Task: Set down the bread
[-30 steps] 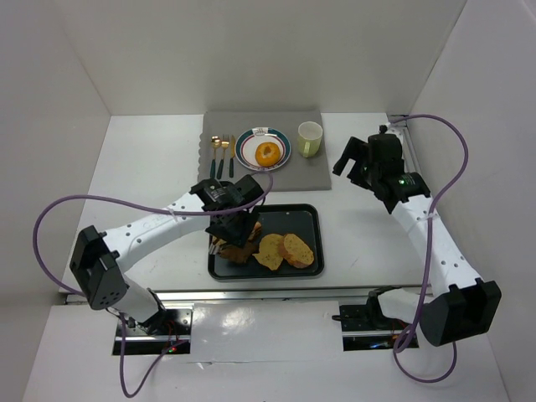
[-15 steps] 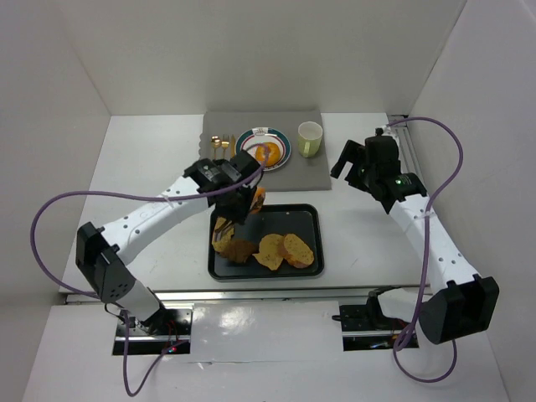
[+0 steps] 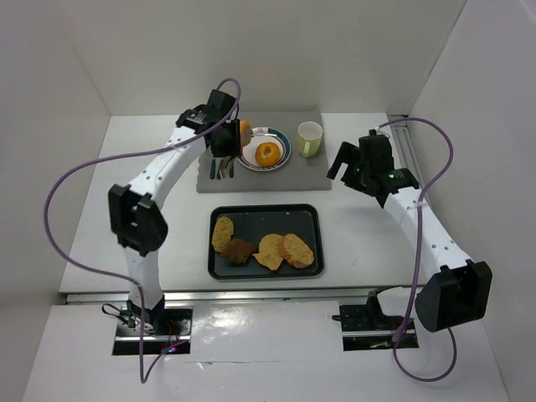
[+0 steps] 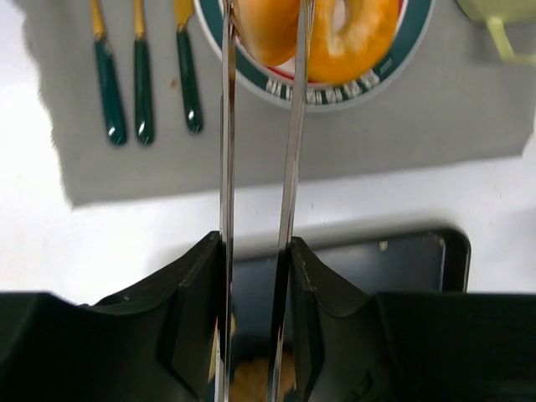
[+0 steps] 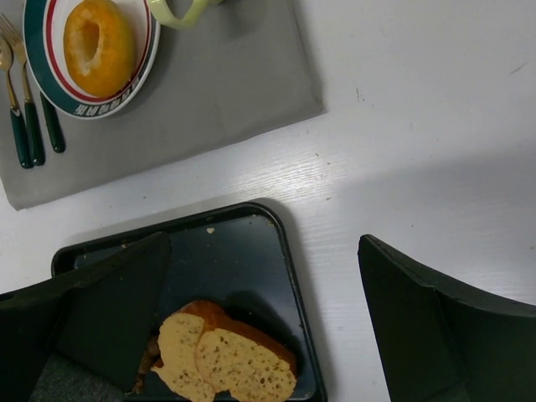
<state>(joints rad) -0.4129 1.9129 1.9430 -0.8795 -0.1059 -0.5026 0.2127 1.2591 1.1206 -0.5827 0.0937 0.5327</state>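
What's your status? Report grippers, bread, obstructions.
Left gripper shut on oval roll, over left side of plate. Right gripper open, empty. Ring bread sits on plate. Nothing between roll and plate.

The left arm stood up from its base at the lower left, folded at an elbow at mid-left, and stretched to the upper centre of the overhead view. There the left gripper (image 3: 238, 134) had its thin fingers (image 4: 226, 126) pinched on the oval roll (image 4: 265, 29). The right arm extended up the right side, with the right gripper (image 3: 347, 166) spread wide and pointing left.
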